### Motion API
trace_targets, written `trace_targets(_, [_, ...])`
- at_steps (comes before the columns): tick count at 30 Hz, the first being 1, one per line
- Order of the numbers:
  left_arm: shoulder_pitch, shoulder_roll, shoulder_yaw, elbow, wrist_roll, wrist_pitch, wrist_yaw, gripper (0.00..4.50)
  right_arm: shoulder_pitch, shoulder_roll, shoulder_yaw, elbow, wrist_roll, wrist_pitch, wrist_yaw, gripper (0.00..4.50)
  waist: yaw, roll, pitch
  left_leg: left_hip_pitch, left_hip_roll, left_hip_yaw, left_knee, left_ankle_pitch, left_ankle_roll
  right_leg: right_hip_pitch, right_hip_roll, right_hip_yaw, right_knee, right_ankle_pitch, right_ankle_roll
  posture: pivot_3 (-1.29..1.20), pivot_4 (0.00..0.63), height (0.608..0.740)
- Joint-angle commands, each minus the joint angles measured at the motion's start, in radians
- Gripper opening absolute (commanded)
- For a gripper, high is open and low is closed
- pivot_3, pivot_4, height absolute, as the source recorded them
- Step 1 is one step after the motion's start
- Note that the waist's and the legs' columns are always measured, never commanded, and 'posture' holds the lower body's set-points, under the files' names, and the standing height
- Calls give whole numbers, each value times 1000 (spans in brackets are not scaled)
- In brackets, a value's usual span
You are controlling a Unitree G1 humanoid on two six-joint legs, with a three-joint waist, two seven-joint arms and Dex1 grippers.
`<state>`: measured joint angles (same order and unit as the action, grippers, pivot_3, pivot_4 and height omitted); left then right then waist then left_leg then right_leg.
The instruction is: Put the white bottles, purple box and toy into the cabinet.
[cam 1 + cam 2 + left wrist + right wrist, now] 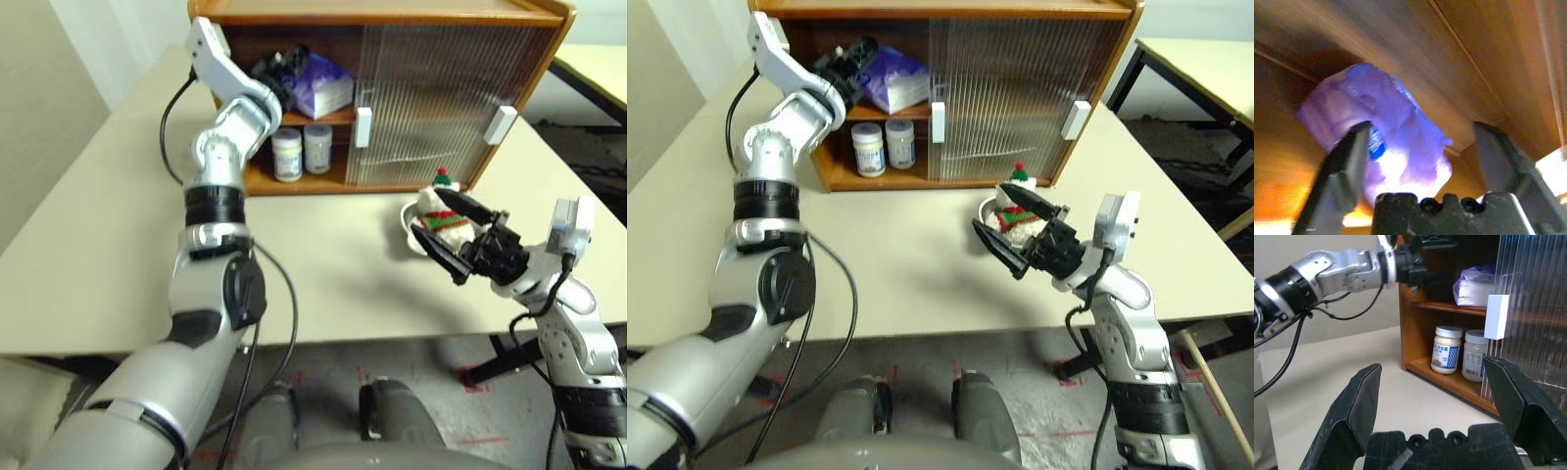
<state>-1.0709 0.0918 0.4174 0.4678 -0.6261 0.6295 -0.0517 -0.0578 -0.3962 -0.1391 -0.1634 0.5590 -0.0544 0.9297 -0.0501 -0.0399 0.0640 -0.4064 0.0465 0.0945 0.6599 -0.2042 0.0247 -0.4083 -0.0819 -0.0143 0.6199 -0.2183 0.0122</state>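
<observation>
The cabinet (392, 12) stands at the back of the table with its left side open. On the upper shelf lies the purple box (326, 86). My left gripper (284, 70) reaches into that shelf just left of the box, open, its fingers (1352, 161) spread wide with the purple box (1396, 127) ahead of them. Two white bottles (287, 155) (317, 148) stand side by side on the lower shelf. The toy (441, 211) sits in a shallow dish in front of the cabinet. My right gripper (425, 211) hovers open just in front of the toy, holding nothing.
The ribbed sliding doors (441, 98) with white handles cover the cabinet's right side. The shallow dish (409, 240) lies on the beige table (98, 245). Another table (598, 69) stands at the far right.
</observation>
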Motion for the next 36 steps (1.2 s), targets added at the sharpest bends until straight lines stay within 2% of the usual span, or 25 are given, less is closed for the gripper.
trace_targets(1, [100,73,-138,-198,3,150,-120,4472,-4,-10,-7,-10,2,-8,2,4500,-5,0,0,0,0,0,0,0,0,0,0,0,0,0,0,-29,0,740])
trace_targets(2, [135,105,-184,-254,2,182,-168,4472,-7,-11,-5,-8,1,-6,3,4500,-7,0,0,0,0,0,0,0,0,0,0,0,1,0,0,-26,0,740])
trace_targets(5, [206,177,-270,-366,-10,236,-286,3781,-15,-11,1,-1,-2,-6,7,4500,-11,0,0,0,0,0,0,0,0,0,0,0,1,0,0,-18,0,740])
trace_targets(9, [233,196,-335,-390,0,204,-407,2264,-23,-6,8,4,0,-4,7,4500,-6,0,0,0,0,0,0,0,0,0,-1,0,0,-2,-3,-21,0,740])
trace_targets(12, [202,165,-348,-315,42,134,-424,1090,-26,2,15,1,-4,-5,0,4500,-6,1,0,1,0,0,0,0,0,1,-2,1,0,-6,-11,-30,0,740])
trace_targets(15, [165,162,-381,-211,124,32,-444,15,-21,7,16,-7,-7,-6,-8,4500,-7,1,0,1,-1,-1,1,0,0,1,-2,1,1,-6,-11,-45,0,740])
trace_targets(19, [68,155,-424,18,265,-139,-429,15,-6,15,16,-15,-15,-14,-19,4500,-11,1,0,1,-1,-1,1,0,0,1,-1,1,1,-6,-11,-69,0,740])
trace_targets(25, [-83,122,-407,361,372,-347,-412,15,11,22,17,-41,-21,-16,-43,4500,-15,1,0,0,-1,-1,1,0,0,0,-2,1,0,-6,-10,-104,0,740])
trace_targets(28, [-146,124,-412,505,431,-435,-395,15,26,17,8,-57,-18,-16,-53,4500,-19,1,0,0,-1,0,0,0,0,0,-1,1,0,-2,0,-117,0,740])
trace_targets(36, [-179,116,-400,586,478,-521,-422,15,41,10,-2,-75,-14,-16,-68,4500,-25,1,0,-1,0,-1,-1,-1,-1,-1,-2,-1,0,-2,1,-131,0,740])
